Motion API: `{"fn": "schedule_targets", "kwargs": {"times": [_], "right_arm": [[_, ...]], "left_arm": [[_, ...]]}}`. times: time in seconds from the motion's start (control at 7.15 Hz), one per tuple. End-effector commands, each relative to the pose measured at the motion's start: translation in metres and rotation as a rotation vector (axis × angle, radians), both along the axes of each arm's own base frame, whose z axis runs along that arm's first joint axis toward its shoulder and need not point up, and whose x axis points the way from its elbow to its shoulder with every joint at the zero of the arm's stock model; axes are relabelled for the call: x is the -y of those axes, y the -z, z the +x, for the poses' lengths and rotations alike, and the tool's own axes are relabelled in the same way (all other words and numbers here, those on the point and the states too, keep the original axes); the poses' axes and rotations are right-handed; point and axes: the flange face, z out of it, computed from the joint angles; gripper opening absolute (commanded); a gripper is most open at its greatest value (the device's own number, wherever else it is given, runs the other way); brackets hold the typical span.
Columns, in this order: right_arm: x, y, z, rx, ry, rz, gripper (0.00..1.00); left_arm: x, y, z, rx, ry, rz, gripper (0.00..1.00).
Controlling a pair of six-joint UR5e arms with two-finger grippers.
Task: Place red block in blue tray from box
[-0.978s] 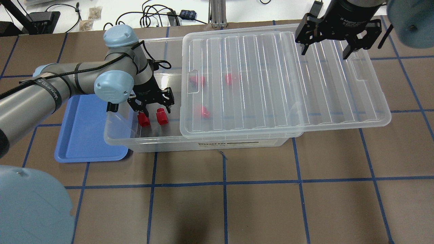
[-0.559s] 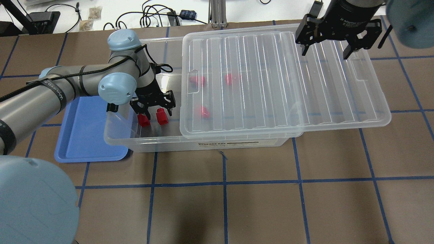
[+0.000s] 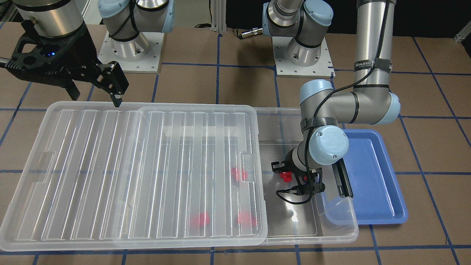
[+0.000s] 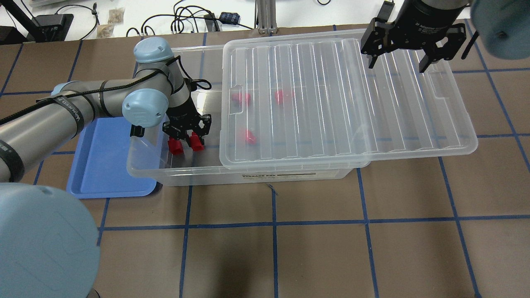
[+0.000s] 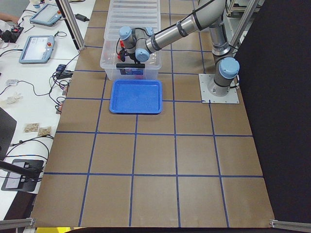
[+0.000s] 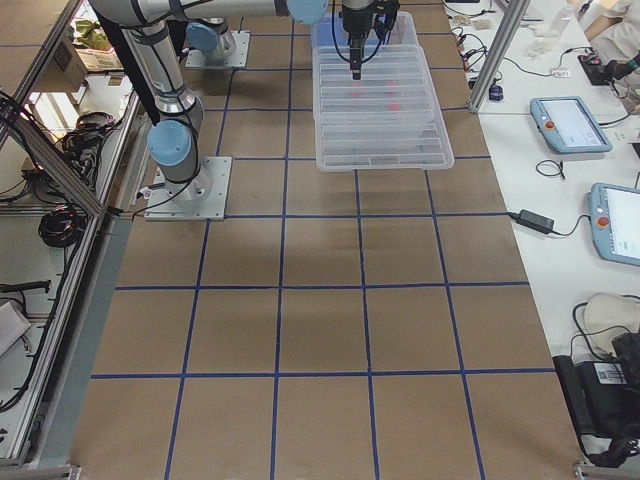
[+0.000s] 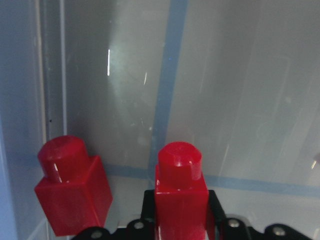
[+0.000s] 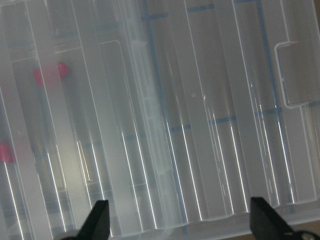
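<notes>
The clear box (image 4: 186, 176) has its ribbed lid (image 4: 331, 95) slid aside, which leaves its left end uncovered. My left gripper (image 4: 193, 138) reaches down into that end, and its jaws stand against both sides of a red block (image 4: 197, 142). In the left wrist view that block (image 7: 180, 185) stands upright between the fingers (image 7: 214, 210). A second red block (image 4: 175, 146) stands just beside it, free. Three more red blocks (image 4: 249, 136) show through the lid. The blue tray (image 4: 103, 165) lies empty against the box's left end. My right gripper (image 4: 395, 62) is open and empty above the lid's far right corner.
The box's black latch bar (image 3: 342, 180) stands between the box's open end and the tray (image 3: 371, 184). The lid (image 3: 128, 165) overhangs the box on the right arm's side. Cables and devices lie on the white bench beyond the table (image 4: 186, 20).
My left gripper has lowered over the right-hand one of the two uncovered blocks, and its fingers have drawn together onto it. The right arm has not moved.
</notes>
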Motion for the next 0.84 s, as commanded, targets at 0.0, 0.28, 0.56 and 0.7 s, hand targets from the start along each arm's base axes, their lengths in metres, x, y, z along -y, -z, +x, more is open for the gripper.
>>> {"fn": "schedule_targets", "kwargs": {"times": [0.0,0.28,0.56,0.7], "right_arm": [[0.000,0.000,0.000,-0.001,-0.001,0.001,1.00],[0.000,0.000,0.000,-0.002,-0.014,-0.001,1.00],[0.001,0.000,0.000,-0.002,-0.016,-0.004,1.00],[0.001,0.001,-0.001,-0.004,-0.016,-0.002,1.00]], "left_arm": [[0.004,-0.035,0.002,0.006,-0.017,-0.051,0.00],[0.012,-0.106,-0.002,-0.030,-0.032,-0.059,0.00],[0.020,-0.190,0.013,-0.023,-0.051,-0.040,0.00],[0.023,-0.215,0.053,-0.028,-0.077,-0.023,0.00]]}}
